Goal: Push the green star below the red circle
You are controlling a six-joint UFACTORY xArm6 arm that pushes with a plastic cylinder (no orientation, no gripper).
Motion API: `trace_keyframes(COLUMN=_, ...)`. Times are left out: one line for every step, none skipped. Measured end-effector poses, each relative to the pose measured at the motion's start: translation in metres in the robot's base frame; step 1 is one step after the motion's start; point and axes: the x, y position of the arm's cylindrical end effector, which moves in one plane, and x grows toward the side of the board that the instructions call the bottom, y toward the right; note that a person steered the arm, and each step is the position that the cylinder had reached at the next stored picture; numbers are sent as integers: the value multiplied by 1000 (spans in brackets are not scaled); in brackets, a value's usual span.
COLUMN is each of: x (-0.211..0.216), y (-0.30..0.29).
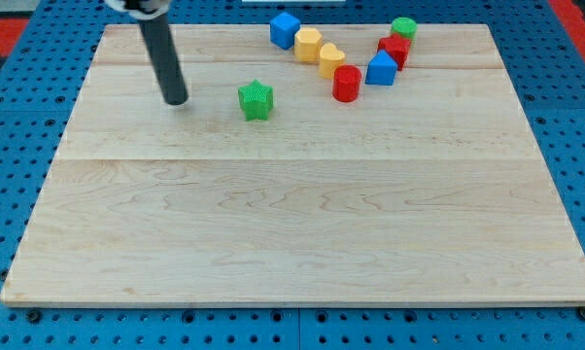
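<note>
On a pale wooden board [302, 243], my tip [176, 100] rests to the view's left of the green star [257, 100], near it but apart, with bare wood between the two. The rod has no jaws to open or close, and it grips nothing; it can only shove. The star sits at about the same height in the view as the tip, so a straight run toward the view's right would meet it squarely. The red circle [346, 84], a short red cylinder, stands to the view's right of the star and slightly toward the view's top, clear of it. As judged from this layout, the star must travel toward the view's right and a little toward the view's bottom to finish beneath the red circle, which puts the tip on roughly the correct side to begin, though a start a shade nearer the view's top would angle the push better. The star has no marked long axis to line up.

Beside the red circle lies a crowded arc of blocks: a blue cube [285, 29], two yellow blocks [319, 52] running down to it, a blue block [380, 69] just beside it on the view's right, a second red block [394, 49] and a green cylinder [403, 27] beyond. No containers are on the board, so nothing holds anything
</note>
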Motion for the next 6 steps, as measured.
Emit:
trace_keyframes(x=-1, y=76)
trace_keyframes(x=12, y=145)
trace_keyframes(x=12, y=189)
trace_keyframes(x=24, y=140)
trace_keyframes(x=73, y=151)
trace_keyframes(x=10, y=142)
